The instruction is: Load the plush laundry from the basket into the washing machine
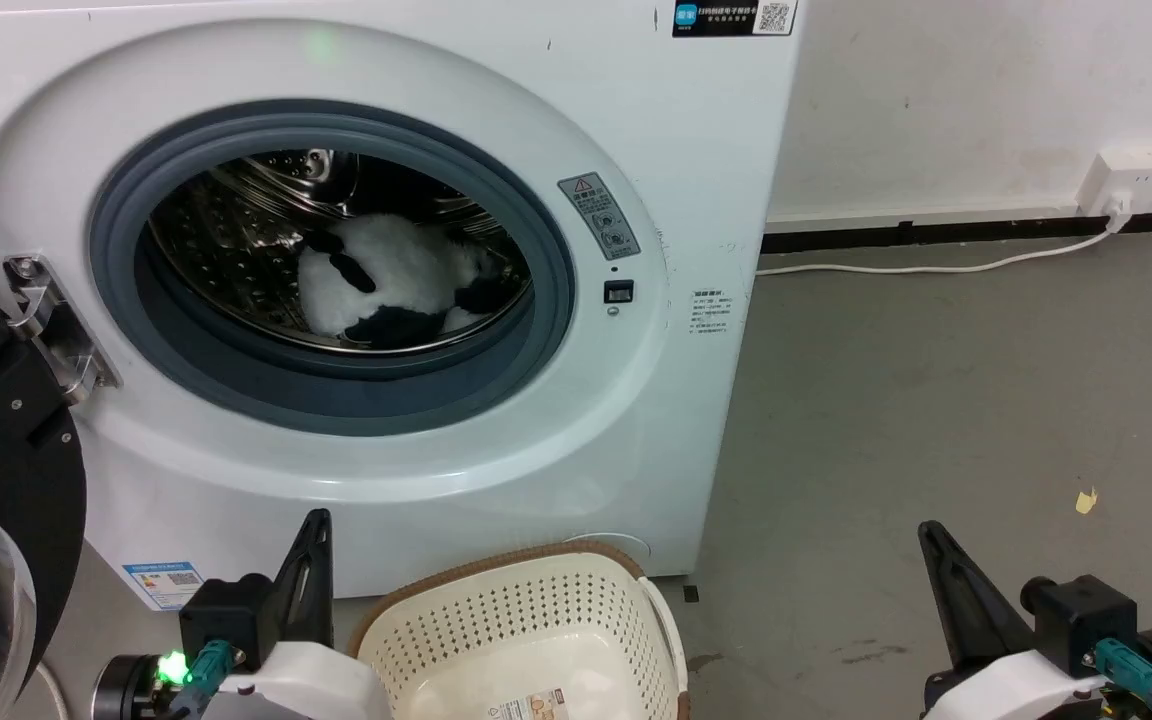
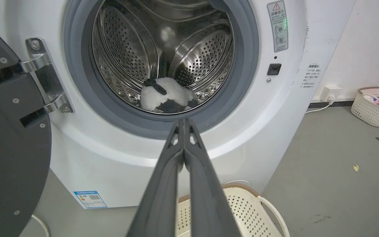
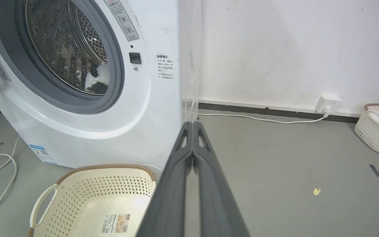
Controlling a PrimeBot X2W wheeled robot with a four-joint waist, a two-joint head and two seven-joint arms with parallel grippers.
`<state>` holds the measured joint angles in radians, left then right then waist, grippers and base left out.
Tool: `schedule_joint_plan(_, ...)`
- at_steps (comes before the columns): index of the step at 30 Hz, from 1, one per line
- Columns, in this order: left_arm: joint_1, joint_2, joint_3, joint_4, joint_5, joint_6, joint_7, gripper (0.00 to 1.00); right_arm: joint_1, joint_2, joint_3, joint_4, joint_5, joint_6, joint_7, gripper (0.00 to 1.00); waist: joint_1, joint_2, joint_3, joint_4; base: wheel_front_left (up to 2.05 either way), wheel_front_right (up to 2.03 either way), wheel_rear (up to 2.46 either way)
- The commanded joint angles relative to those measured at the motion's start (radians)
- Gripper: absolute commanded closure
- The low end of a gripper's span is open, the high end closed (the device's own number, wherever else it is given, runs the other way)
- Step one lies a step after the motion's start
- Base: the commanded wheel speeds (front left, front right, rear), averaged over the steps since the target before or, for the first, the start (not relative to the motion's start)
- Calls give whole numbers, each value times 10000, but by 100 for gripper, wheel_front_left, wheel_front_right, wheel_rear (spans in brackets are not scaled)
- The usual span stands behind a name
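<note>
**A:** Where's the panda (image 1: 386, 280)?

**B:** In the drum (image 2: 202, 52), low at the front, just behind the grey gasket (image 1: 336, 405). The head view gives most of it: white body, black limbs. The right wrist view catches a sliver past the gasket's edge.

**A:** And the basket (image 1: 496, 620)?

**B:** On the floor right in front of the washer (image 1: 636, 120), below the porthole. The right wrist view looks into it, down to the label (image 3: 115, 223) on its bottom.

**A:** The door (image 2: 8, 148)?

**B:** Wide open on the left, on its metal hinge (image 2: 44, 79). The left wrist view shows that best.

**A:** Grippers?

**B:** The left gripper (image 2: 183, 122) has its fingers pressed together with nothing between them. Its tips point at the porthole's lower rim from outside. The right gripper (image 3: 192, 125) is likewise closed on nothing, aimed at the washer's right corner. In the head view they flank the basket, the left one close by it and the right one well apart.

**A:** Anything else?

**B:** The wrist views add a second basket (image 3: 373, 135) holding coloured cloth by the wall, beyond a socket (image 3: 329, 100) and its white cable (image 3: 258, 118). A yellowish scrap (image 1: 1086, 500) lies on the grey floor.
</note>
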<state>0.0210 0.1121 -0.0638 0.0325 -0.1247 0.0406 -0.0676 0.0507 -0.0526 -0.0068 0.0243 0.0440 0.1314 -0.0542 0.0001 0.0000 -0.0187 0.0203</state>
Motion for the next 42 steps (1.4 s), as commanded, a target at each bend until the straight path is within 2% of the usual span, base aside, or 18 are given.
schedule_joint_plan(1, -115, -47, 89, -71, 133, -50, 59, 100, -169, 18, 21, -76, -74, -6, 47, 100, 0, 0, 8, -9, 0, 0, 0)
schedule_joint_plan(30, -209, -612, 631, -322, 1235, -402, 669, 100, -503, 24, 68, -241, -436, -7, 536, 100, -1, 0, 185, -200, 0, 0, 0)
schedule_joint_plan(42, -210, -619, 638, -325, 1247, -406, 676, 100, -507, 24, 68, -243, -440, -7, 542, 100, -1, 0, 187, -203, 0, 0, 0)
